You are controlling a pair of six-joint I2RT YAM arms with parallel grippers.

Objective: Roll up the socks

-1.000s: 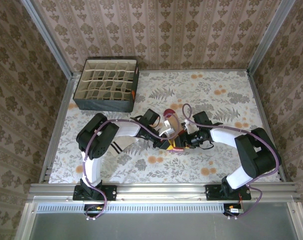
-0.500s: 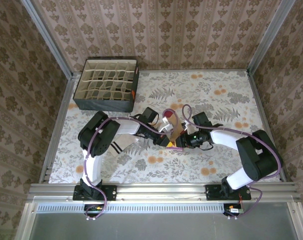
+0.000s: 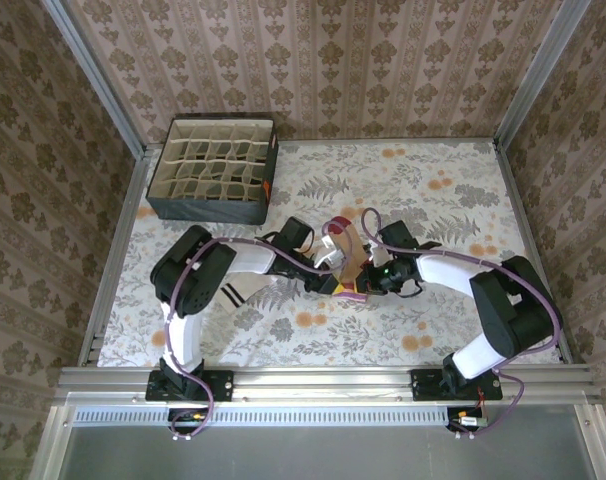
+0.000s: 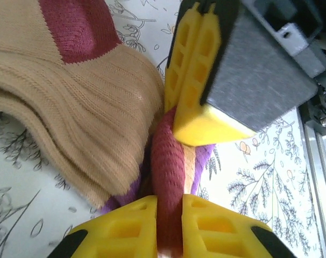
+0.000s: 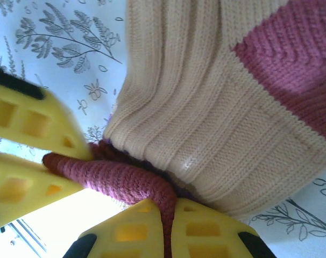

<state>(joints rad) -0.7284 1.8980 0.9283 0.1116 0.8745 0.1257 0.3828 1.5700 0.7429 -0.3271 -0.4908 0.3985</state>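
table (image 3: 463, 200): floral cloth beneath both grippers.
cream sock (image 3: 238, 292): flat under the left arm, well behind its gripper; apparently not yet rolled.
tan sock (image 4: 82, 107): bunched just ahead of both grippers; roll looks unfinished.
left gripper (image 4: 169, 217): pinching the maroon cuff.
right gripper (image 5: 165, 223): pinching the same cuff.

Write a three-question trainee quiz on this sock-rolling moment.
1. True or false: the right end effector is open and clear of the tan sock.
2. Multiple choice: which part of the tan sock does the left end effector pinch? A. the maroon striped cuff end. B. the plain tan ribbed middle. C. nothing at all.
3. Short answer: where does the cream sock lie?

Key: 1. False; it is shut on the same maroon cuff end. 2. A. 3. On the table, partly under the left arm.
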